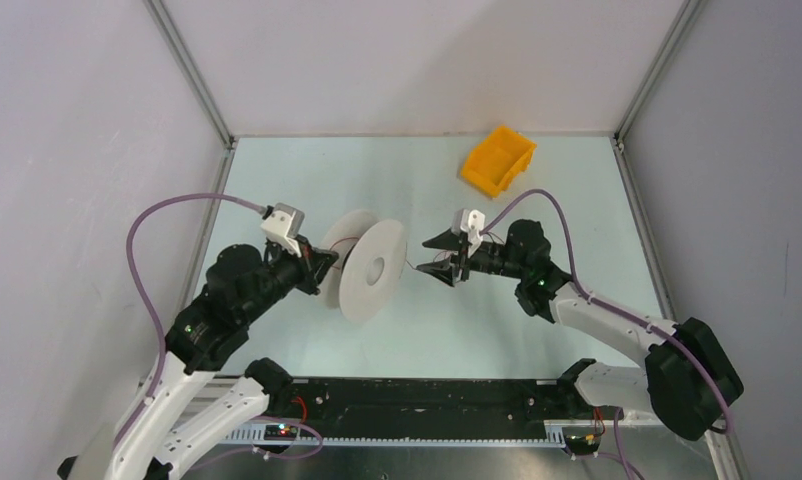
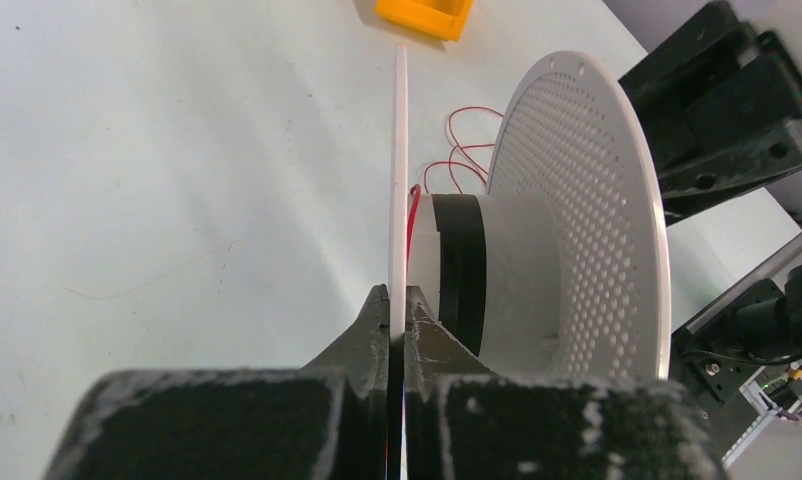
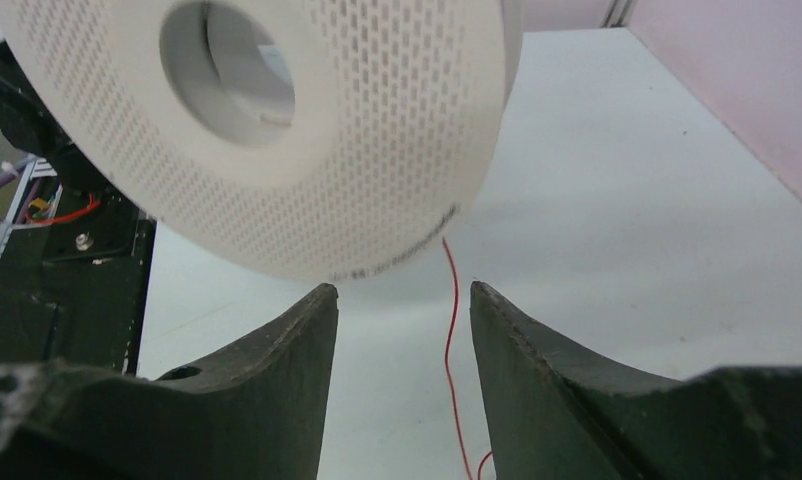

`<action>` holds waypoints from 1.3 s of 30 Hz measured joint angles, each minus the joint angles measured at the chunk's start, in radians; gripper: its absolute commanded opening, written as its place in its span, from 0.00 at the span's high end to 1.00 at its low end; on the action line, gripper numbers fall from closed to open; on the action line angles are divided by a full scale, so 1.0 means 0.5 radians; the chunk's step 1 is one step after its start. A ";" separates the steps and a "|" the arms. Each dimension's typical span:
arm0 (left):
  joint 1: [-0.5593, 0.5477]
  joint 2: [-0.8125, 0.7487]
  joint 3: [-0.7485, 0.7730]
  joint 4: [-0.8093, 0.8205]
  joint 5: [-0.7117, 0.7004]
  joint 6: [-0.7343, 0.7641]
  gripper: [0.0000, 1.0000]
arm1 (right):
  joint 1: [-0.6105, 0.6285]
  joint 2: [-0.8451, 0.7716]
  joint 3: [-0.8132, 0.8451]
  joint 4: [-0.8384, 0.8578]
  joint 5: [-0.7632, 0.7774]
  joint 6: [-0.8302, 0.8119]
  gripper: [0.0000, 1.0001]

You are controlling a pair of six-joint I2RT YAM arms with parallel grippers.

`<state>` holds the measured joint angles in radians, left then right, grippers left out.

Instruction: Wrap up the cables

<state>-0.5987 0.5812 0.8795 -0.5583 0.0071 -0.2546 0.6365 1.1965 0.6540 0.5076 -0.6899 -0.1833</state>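
White perforated spool (image 1: 372,268) stands on edge over table (image 1: 307,180), one flange rim clamped between left fingers (image 2: 369,335). Red cable (image 3: 449,330): few loose loops near hub, one strand hanging from spool between right fingers (image 3: 277,370). Right fingers apart, gripping nothing. Winding judged barely begun, bulk left. Orange bin (image 1: 497,160) at far table edge: nothing visible inside.

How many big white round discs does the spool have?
2. The left disc is pinched edge-on in the left tool. The right disc, full of little holes, faces the right tool. No others seem hidden.
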 measured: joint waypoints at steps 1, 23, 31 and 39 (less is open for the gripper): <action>0.000 -0.006 0.011 -0.013 -0.008 -0.002 1.00 | -0.002 0.002 -0.044 0.058 -0.007 0.015 0.44; 0.004 0.055 0.504 -0.132 -0.153 -0.121 1.00 | -0.038 1.002 -0.008 1.481 -0.216 0.586 0.43; 0.004 0.114 0.584 -0.138 -0.179 -0.157 1.00 | 0.164 1.143 0.134 1.522 -0.273 0.733 0.53; 0.005 0.186 0.713 -0.119 -0.298 -0.175 1.00 | 0.190 1.308 0.099 1.648 -0.227 1.117 0.77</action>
<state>-0.5961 0.6743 1.2362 -0.6178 -0.1417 -0.3420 0.7315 1.8507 0.7036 1.3315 -0.8032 0.3752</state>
